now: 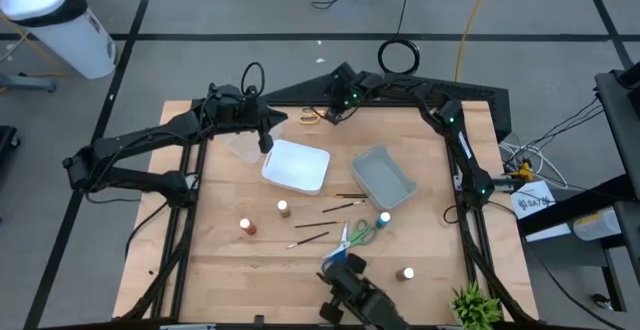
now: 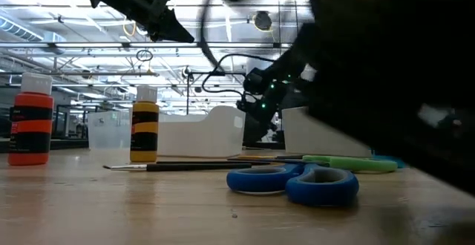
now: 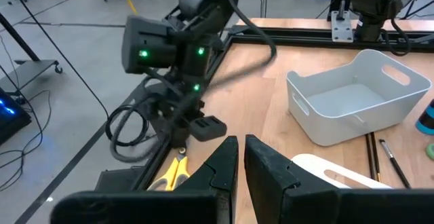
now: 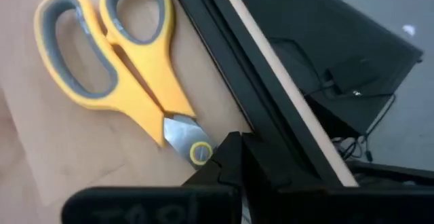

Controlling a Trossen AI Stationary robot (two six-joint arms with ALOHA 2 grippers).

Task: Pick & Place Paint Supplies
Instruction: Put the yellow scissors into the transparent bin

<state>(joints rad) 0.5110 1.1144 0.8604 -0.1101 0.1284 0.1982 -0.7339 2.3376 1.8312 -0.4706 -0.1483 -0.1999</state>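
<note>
Table (image 1: 230, 270) of light wood carries everything, with a black frame along its edges. Both arms reach over its far side. The left arm comes from the left, and the left gripper (image 1: 266, 142) hangs high over the table; its fingers (image 3: 222, 163) stand almost closed with only a thin slit between them, and nothing is held. The right arm bends from the right edge to the far edge, where the right gripper (image 1: 335, 113) is low over the wood beside the yellow scissors (image 1: 310, 117). Its fingers are closed together, with the tips just at the pivot and blades of these scissors (image 4: 122, 81), which lie flat on the wood; I cannot tell if the tips touch them.

The white bin is near the middle, and the grey bin (image 1: 384, 176) stands to its right, turned at an angle. A clear bin (image 1: 243, 147) sits just left of the white one, partly under the left arm.

Nearer to the front, the green scissors (image 1: 364, 234) and the blue scissors (image 1: 340, 247) lie close together. Thin brushes (image 1: 343, 201) lie between the bins and the scissors, and more lie to the left of the scissors (image 1: 310, 232).

Four small bottles stand apart: one with white cap (image 1: 283, 208), a red-brown one (image 1: 248, 227), a blue one (image 1: 384, 219) just beside the green scissors, and another brown one (image 1: 406, 273) near the front right.
</note>
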